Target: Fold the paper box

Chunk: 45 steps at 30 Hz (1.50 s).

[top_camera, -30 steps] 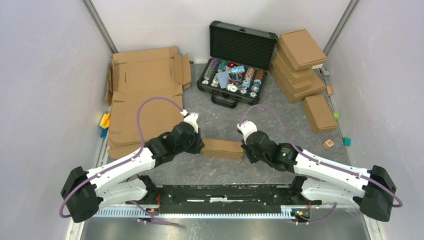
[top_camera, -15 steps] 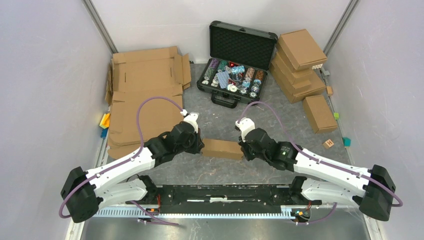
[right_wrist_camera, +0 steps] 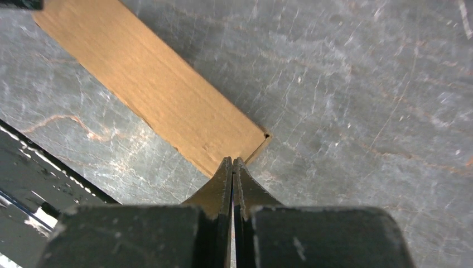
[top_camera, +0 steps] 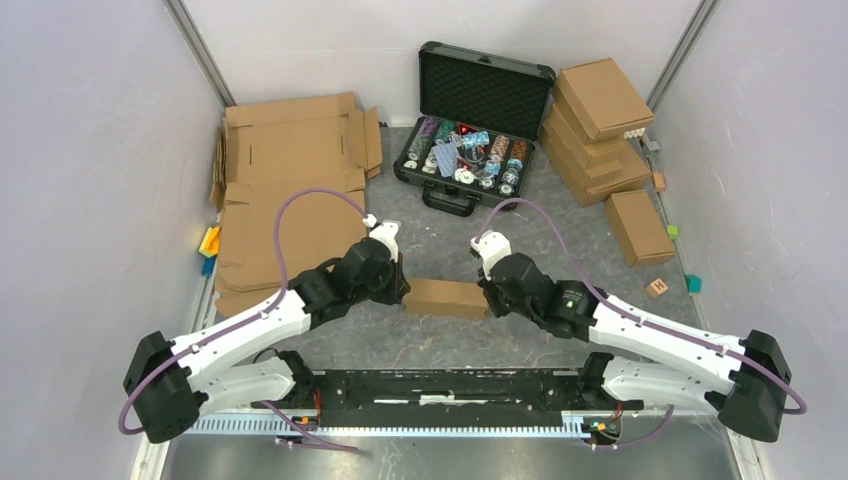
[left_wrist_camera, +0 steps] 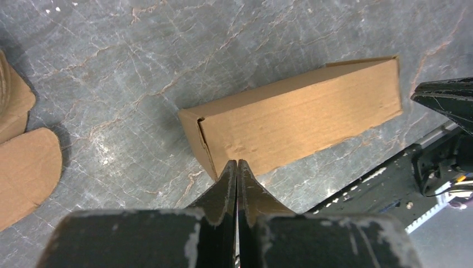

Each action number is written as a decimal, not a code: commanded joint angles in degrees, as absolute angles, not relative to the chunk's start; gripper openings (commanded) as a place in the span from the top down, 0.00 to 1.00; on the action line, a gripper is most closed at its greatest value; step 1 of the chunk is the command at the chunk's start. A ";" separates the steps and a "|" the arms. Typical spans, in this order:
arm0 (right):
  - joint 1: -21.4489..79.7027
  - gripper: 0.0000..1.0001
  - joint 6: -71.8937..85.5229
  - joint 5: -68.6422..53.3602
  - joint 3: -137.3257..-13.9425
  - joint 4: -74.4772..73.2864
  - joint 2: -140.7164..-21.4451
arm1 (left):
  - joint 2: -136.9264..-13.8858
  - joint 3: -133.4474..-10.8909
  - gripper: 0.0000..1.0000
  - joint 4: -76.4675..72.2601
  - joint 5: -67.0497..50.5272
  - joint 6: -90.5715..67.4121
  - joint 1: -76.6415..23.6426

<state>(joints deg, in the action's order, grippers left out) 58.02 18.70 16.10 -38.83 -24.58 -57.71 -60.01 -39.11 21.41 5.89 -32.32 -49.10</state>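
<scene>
The paper box (top_camera: 446,297) is a small closed brown cardboard box lying flat on the grey table between the two arms. It shows in the left wrist view (left_wrist_camera: 295,114) and the right wrist view (right_wrist_camera: 150,95). My left gripper (top_camera: 401,292) is shut and empty, its tips (left_wrist_camera: 237,163) at the box's left end near its near corner. My right gripper (top_camera: 487,294) is shut and empty, its tips (right_wrist_camera: 232,161) at the box's right end corner. Whether the tips touch the box I cannot tell.
An open black case (top_camera: 475,110) of poker chips stands at the back. Large flat cardboard sheets (top_camera: 290,190) lie at the left. Folded brown boxes (top_camera: 600,120) are stacked at the back right, one more (top_camera: 638,226) beside them. Small coloured blocks (top_camera: 209,243) lie along the table edges.
My right arm has shifted slightly up the view, and the box has moved a little. Both grippers stay shut at the box's ends.
</scene>
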 commanded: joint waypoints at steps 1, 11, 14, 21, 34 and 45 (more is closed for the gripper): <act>57.86 1.00 16.40 17.88 -45.62 -27.06 -57.72 | -58.25 -45.28 0.96 24.67 7.17 -30.29 -48.84; 57.92 1.00 18.07 15.98 -38.54 -23.59 -60.29 | -60.91 -39.25 0.96 19.33 4.65 -32.30 -48.87; 57.92 1.00 18.80 13.64 -37.00 -22.85 -59.37 | -61.22 -37.41 0.96 18.73 2.23 -33.26 -48.87; 57.92 1.00 21.08 1.45 -33.96 -22.52 -56.53 | -58.05 -37.68 0.96 26.08 -4.32 -33.53 -49.04; 58.18 1.00 22.35 3.13 -27.10 -18.71 -56.47 | -60.30 -30.12 0.97 22.59 -4.48 -37.56 -50.99; 54.03 0.99 18.02 13.55 -29.54 -8.90 -65.77 | -74.05 -27.54 0.96 -5.34 5.55 -37.33 -50.42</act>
